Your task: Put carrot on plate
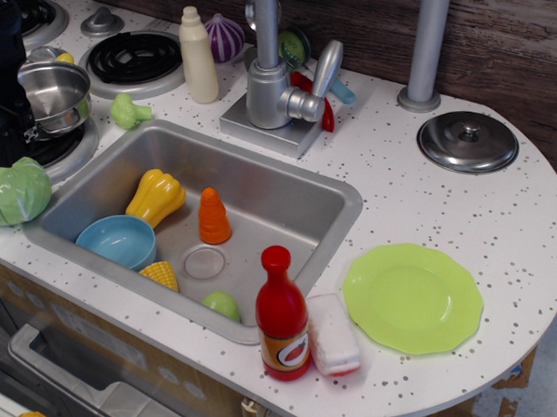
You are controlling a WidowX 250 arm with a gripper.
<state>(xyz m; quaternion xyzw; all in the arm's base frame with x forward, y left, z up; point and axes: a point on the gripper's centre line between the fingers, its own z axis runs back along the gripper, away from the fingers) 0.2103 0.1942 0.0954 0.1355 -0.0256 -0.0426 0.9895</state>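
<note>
Nearest the camera, at the lower middle of the frame, a red bottle [282, 316] with an orange label stands upright on the front lip of the counter, touching a white and red sponge [333, 335] just to its right. Right of the sponge lies the plate [413, 298], flat, lime green and bare, on the speckled white counter [447, 209].

Left of these, the steel sink [287, 194] fills the middle of the frame. Inside it the carrot [213, 217] stands upright on its wide end, tip up, near the centre of the basin and just above the round drain [205, 263]. A yellow squash [155, 196] lies to its left, touching the rim of a blue bowl [118, 241] at the basin's lower left. A yellow corn piece [160, 274] sits just beside the bowl, and a small green ball [221, 305] rests against the front wall.

Behind the sink rise the grey faucet [277, 87], a cream bottle [197, 56] and a purple onion [224, 36]. A steel lid [467, 142] lies at the right of the frame.

At the upper left, the dark gripper [1, 120] hangs over the stove beside a steel pot [56, 92] and above a green cabbage [12, 191]; whether its claw is apart or together I cannot tell. It is well apart from the carrot.
</note>
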